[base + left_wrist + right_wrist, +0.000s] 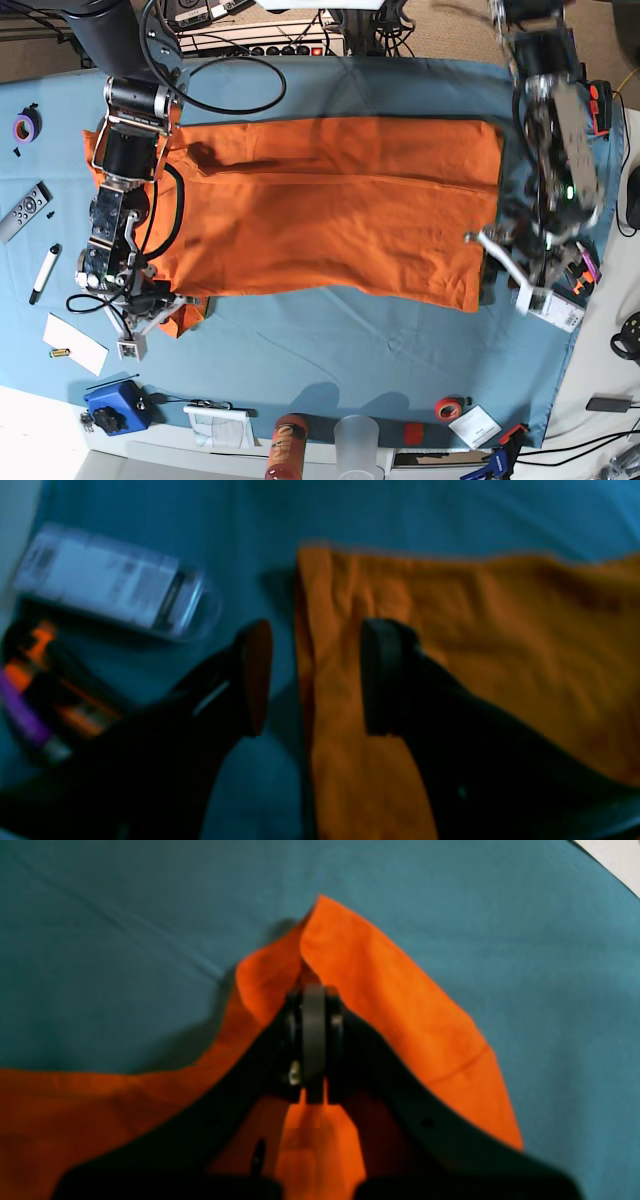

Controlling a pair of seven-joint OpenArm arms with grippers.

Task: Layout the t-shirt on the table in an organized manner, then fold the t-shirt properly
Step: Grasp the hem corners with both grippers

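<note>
The t-shirt (330, 210) lies spread on the table (330, 350), across its middle, as a long orange rectangle that is mostly flat with a few soft creases along its length. In the base view the right gripper (160, 312) is at the lower left corner of the shirt, where a small bunch of cloth is gathered and lifted from the blue-teal surface. The right wrist view shows its jaws pressed together on a fold of the orange cloth, so that the fabric rises to a peak just beyond the fingertips (314, 1040) and falls away on both sides onto the table. The left gripper (315, 680) is at the other end of the shirt, near its lower right corner, and its jaws stand partly open and hold nothing. In the left wrist view one finger (255, 675) is over the bare table cloth and the other finger (385, 675) is over the orange fabric, with the straight edge of the shirt between them; this view is blurred, so I cannot tell if they touch the cloth. Beside that edge lies a clear plastic package with a white label (110, 582), and near it some orange and purple markers (35, 690).
</note>
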